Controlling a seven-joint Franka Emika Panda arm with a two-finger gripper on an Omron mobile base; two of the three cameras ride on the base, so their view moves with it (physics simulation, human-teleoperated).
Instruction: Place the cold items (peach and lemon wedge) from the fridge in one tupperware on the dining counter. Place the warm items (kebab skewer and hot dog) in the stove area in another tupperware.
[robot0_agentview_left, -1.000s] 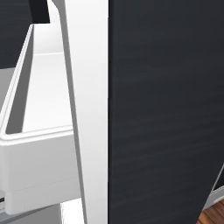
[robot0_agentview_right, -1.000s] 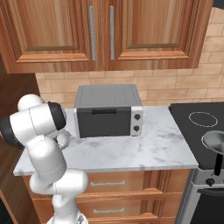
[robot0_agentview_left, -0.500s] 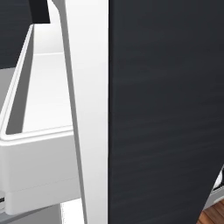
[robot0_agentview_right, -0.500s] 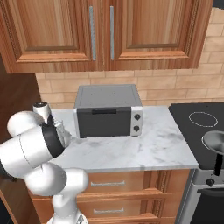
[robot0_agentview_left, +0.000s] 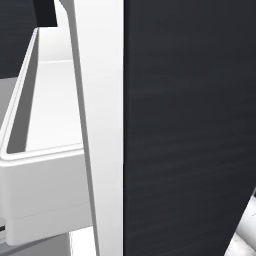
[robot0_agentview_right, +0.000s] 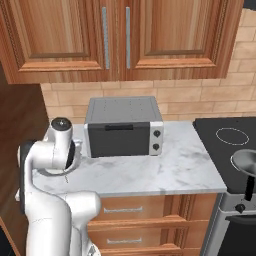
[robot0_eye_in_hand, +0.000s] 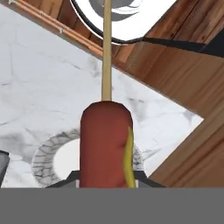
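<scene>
The marble surface carries a toaster oven, with the stove at its 3 o'clock. In the hand view a hot dog on a wooden stick rises at 6 o'clock, above a round plate on the marble. It looks held by the fingers, yet their tips are hidden, so I cannot tell their state. It is likely light, soft and a little slick: grip the sausage mid-body, gently, since the thin stick may pivot.
</scene>
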